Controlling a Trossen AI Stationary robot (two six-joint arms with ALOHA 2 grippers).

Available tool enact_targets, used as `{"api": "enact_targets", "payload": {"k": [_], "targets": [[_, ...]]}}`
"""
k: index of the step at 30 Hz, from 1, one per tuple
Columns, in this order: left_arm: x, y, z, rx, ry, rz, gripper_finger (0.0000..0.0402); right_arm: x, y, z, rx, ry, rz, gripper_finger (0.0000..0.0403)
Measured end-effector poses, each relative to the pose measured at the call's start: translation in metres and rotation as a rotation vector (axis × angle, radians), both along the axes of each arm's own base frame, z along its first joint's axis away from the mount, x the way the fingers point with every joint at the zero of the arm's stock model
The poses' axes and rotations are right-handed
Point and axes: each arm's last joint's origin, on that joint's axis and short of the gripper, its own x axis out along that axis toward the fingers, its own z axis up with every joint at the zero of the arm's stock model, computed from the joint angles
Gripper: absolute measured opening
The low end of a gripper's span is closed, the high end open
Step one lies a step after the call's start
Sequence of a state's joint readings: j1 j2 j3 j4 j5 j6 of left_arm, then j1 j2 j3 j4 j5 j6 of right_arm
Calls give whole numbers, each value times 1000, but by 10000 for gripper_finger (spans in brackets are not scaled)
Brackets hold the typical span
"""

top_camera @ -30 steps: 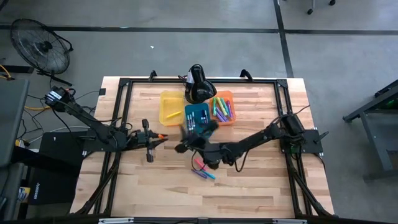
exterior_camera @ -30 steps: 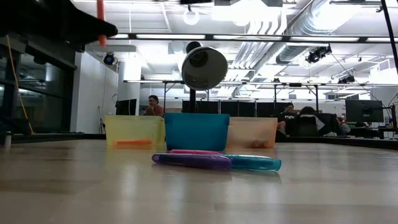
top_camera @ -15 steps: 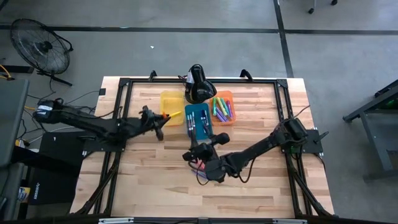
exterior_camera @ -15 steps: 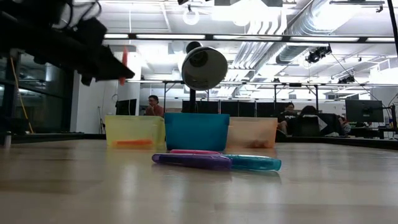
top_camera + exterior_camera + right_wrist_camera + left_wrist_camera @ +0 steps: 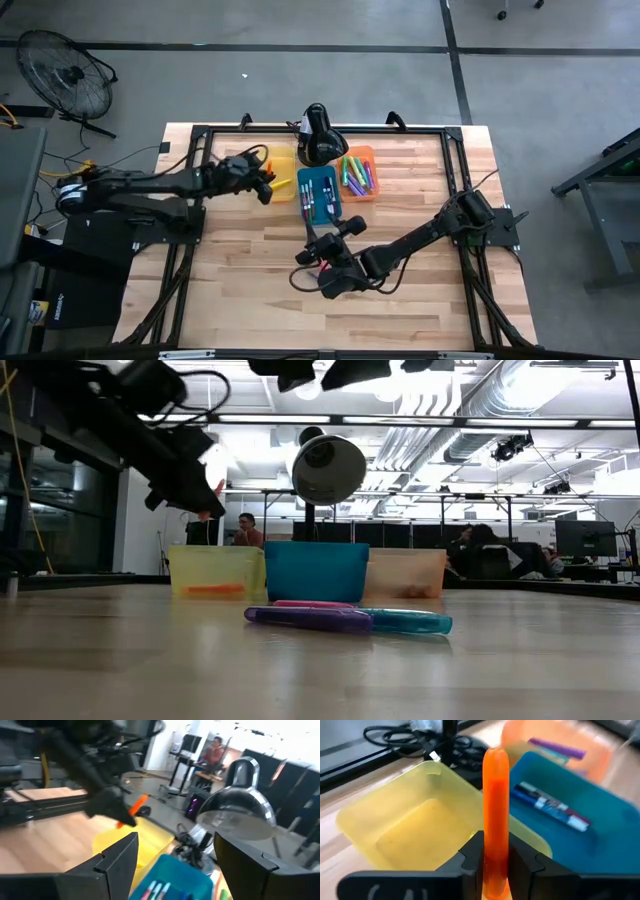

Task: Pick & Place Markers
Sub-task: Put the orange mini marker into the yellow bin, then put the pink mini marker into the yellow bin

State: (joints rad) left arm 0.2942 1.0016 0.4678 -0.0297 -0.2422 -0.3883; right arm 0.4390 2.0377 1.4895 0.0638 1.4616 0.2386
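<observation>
Left jaws [image 5: 495,870] clamp orange marker [image 5: 495,815] above yellow bin [image 5: 395,820] rim; right jaws [image 5: 175,865] spread wide.

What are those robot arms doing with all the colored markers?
They are sorting markers into bins. The left gripper holds an orange marker over the yellow bin, which already has one yellow marker inside. The blue bin and the orange bin already hold markers too. The right gripper, fingers open, hangs above the few markers left on the table: a purple, a pink and a teal one.
</observation>
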Motion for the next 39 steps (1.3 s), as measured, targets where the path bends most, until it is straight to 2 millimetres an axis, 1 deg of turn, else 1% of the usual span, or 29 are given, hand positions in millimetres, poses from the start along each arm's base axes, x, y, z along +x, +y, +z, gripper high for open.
{"api": "enact_targets", "payload": {"k": [3, 7, 12, 19, 23, 28, 30, 34, 39], "targets": [[9, 9, -1, -21, 80, 3, 61, -1, 0, -5, 30, 1, 27, 248], [21, 21, -5, -59, 150, -15, 53, -3, -1, -10, 65, 15, 61, 248], [34, 31, -19, -114, 229, -71, 57, -5, -1, -16, 119, 37, 105, 248], [39, 33, -30, -126, 278, -72, 86, -9, -3, -23, 163, 69, 118, 248], [39, 33, -30, -105, 286, -69, 106, -10, -3, -23, 172, 68, 121, 248], [40, 32, -30, -105, 277, -142, 135, -9, -1, -25, 223, 101, 179, 248], [40, 31, -26, -110, 258, -170, 138, -8, -1, -26, 245, 114, 204, 248], [35, 29, -12, -76, 206, -189, 139, -8, 0, -27, 282, 142, 246, 248], [23, 22, 13, -32, 121, -210, 139, -6, -3, -30, 382, 183, 317, 248]]}}
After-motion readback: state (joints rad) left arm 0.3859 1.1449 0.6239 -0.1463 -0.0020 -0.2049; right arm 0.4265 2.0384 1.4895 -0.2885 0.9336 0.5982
